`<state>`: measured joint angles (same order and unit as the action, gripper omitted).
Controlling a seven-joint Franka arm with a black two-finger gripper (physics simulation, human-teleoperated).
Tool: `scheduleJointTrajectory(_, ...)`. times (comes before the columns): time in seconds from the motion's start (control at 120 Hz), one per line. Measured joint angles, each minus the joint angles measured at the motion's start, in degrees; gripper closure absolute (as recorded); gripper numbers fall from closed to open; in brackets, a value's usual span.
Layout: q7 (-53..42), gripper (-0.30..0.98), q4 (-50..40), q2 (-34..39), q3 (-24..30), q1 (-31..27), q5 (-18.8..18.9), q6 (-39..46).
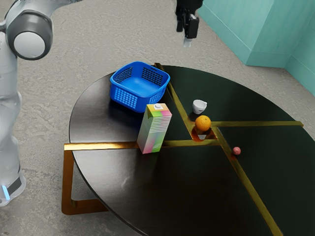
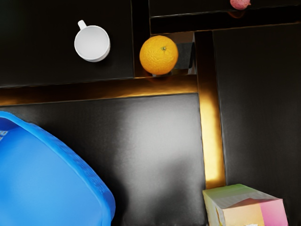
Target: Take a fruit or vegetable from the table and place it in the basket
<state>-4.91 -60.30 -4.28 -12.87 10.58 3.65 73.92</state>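
Ok so orange (image 2: 159,55) is well below the fingers (image 1: 187,41), nr the cup (image 2: 92,43); can't tell if they're apart or together tbh.

The wrist view's edges cut off the basket (image 2: 42,179), carton (image 2: 242,209) and pink thing (image 2: 240,4).

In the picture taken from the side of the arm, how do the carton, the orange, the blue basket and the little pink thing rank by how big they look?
1. Blue basket
2. Carton
3. Orange
4. Little pink thing
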Motion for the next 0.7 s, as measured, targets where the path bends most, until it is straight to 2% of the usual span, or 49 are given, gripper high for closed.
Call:
scheduleJointTrajectory(0.083, -0.2, 0.0, -0.45, -1.06, 0.48, 2.19, 0.01, -0.46)
scheduleJointTrajectory(0.392, -0.73, 0.0, -0.77, -1.41, 0.93, 4.61, 1.68, -3.83)
scheduleJointTrajectory(0.467, -0.86, 0.0, -0.69, -1.18, 0.86, 4.07, 2.14, -5.49)
scheduleJointTrajectory(0.625, -1.54, 0.0, -0.84, -1.71, 0.82, 2.68, 0.57, -7.1)
scheduleJointTrajectory(0.7, -2.58, 0.0, -2.14, -3.14, 4.62, -1.89, -0.76, -5.74)
